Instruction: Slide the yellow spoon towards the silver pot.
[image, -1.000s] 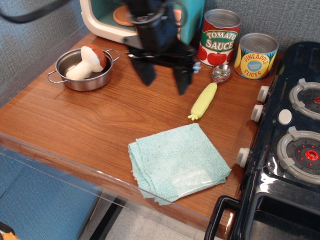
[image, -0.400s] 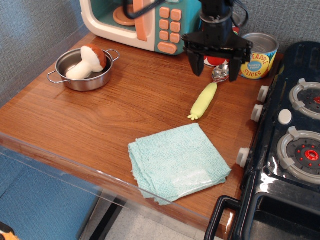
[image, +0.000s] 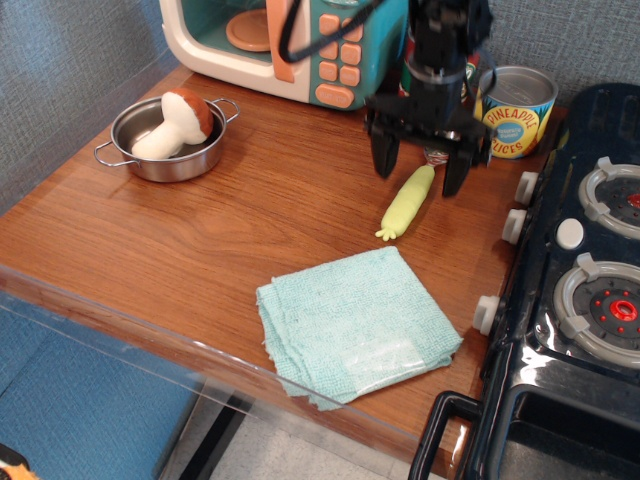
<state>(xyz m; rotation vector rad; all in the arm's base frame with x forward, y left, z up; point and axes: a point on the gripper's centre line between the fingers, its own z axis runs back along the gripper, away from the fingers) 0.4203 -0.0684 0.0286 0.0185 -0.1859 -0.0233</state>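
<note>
Yellow spoon bowl hidden behind spread end effector.

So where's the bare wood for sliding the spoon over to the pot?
The wood is bare from the yellow spoon left to the silver pot, between the microwave and the teal cloth. It is crowded by the pineapple can, where the open gripper straddles the spoon's top.
</note>
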